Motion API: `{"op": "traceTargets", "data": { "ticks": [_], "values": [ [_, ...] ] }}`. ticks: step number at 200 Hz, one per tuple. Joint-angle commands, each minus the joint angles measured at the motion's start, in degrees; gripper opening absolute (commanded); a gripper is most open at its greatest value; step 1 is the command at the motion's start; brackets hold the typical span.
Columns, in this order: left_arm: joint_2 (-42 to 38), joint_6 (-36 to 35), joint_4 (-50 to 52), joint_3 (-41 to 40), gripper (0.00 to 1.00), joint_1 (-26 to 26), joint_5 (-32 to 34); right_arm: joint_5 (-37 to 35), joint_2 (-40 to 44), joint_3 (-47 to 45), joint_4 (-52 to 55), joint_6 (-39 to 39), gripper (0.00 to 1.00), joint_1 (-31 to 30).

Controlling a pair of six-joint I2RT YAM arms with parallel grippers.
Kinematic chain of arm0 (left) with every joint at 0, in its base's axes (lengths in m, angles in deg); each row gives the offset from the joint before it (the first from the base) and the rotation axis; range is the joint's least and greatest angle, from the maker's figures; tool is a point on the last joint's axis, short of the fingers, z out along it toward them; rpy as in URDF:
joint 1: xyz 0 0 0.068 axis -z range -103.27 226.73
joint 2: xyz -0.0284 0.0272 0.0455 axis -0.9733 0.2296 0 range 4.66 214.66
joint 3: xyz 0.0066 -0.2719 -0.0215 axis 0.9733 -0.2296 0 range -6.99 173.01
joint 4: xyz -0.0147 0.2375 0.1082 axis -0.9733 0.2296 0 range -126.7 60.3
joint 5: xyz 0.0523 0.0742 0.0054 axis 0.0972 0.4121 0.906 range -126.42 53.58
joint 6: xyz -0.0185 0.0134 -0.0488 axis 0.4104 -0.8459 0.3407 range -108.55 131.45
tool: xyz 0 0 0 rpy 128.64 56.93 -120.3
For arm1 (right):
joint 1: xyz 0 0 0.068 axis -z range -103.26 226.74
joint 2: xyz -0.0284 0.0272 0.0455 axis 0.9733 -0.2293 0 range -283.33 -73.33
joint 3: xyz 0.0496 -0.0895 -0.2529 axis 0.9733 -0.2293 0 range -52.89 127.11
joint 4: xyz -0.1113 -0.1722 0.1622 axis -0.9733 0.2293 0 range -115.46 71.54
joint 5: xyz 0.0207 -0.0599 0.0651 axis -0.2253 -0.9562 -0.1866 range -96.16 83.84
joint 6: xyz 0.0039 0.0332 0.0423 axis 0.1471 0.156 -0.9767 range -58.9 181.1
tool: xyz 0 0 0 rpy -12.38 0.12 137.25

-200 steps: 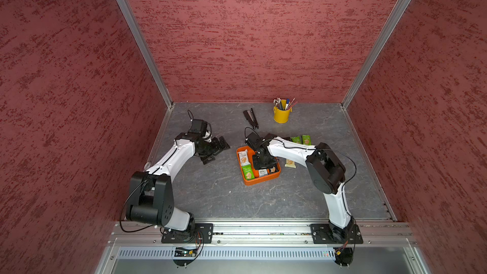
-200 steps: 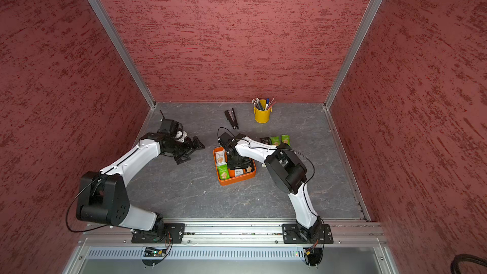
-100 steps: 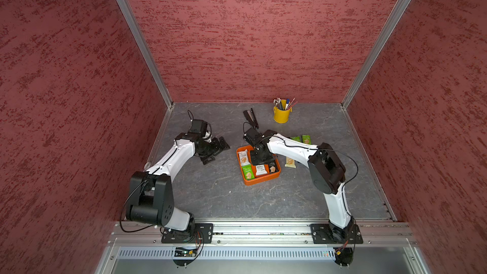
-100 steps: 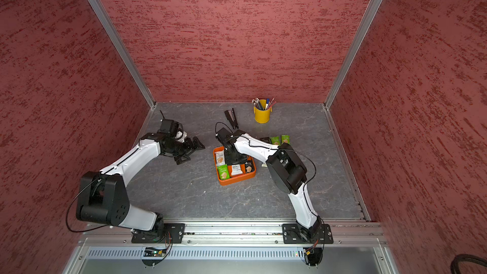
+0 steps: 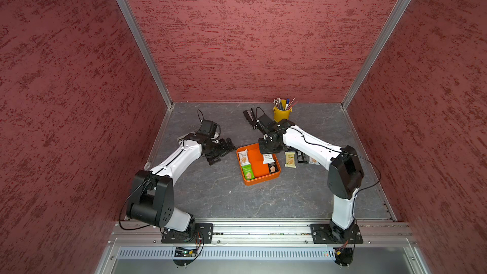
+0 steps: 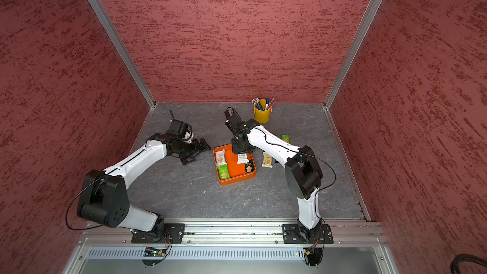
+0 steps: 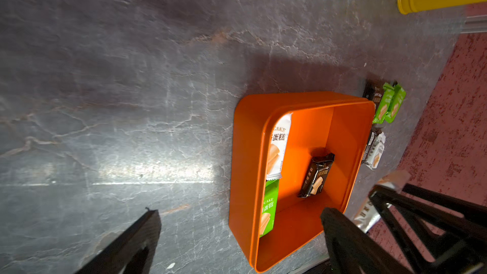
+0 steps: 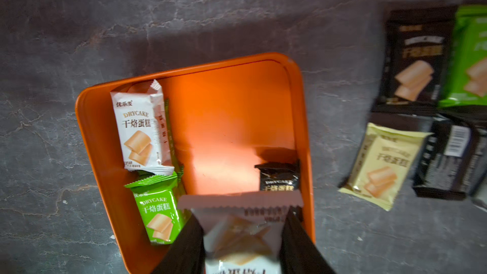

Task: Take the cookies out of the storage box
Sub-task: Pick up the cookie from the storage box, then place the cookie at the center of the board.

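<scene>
The orange storage box [image 5: 259,179] sits mid-table in both top views [image 6: 237,181]. Lying in it are cookies: a white packet [image 8: 139,127] and a green one [image 8: 158,212] along one wall, and a black one [image 8: 279,180] by the opposite wall. My right gripper [image 8: 243,217] hangs over the box's far side [image 5: 267,151], shut on another white cookie packet [image 8: 241,235] that is off the floor of the box. My left gripper [image 5: 224,148] hangs above the table left of the box, open and holding nothing [image 7: 238,210].
More cookie packets lie on the table right of the box: a pale yellow one [image 5: 290,159], black ones [image 8: 411,56] and green ones [image 7: 387,104]. A yellow pen bucket [image 5: 282,113] and a dark stapler-like bar [image 5: 250,117] stand at the back. Red walls close three sides.
My right gripper has drawn back toward the far side of the box, carrying the white packet with it. The left arm has moved a little toward the box.
</scene>
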Motion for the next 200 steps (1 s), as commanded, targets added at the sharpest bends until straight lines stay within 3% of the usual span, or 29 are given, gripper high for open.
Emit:
{"op": "traceTargets", "data": {
  "ticks": [1, 40, 99, 200],
  "values": [
    [1.9, 3.5, -2.7, 2.0, 1.0, 2.9, 2.7, -1.9, 4.3, -3.4, 2.5, 2.4, 0.4, 2.5],
    [5.1, 6.7, -4.6, 4.1, 1.0, 7.5, 4.9, -0.5, 11.0, -13.1, 2.4, 4.1, 0.4, 7.3],
    [8.6, 9.3, -4.4, 8.2, 1.0, 12.6, 8.1, 1.1, 16.9, -26.2, 0.6, 5.9, 0.4, 9.7],
    [9.5, 11.4, -3.0, 10.1, 1.0, 15.8, 11.3, 8.8, 16.0, -39.4, -12.8, 5.5, 0.4, 9.8]
  ]
}}
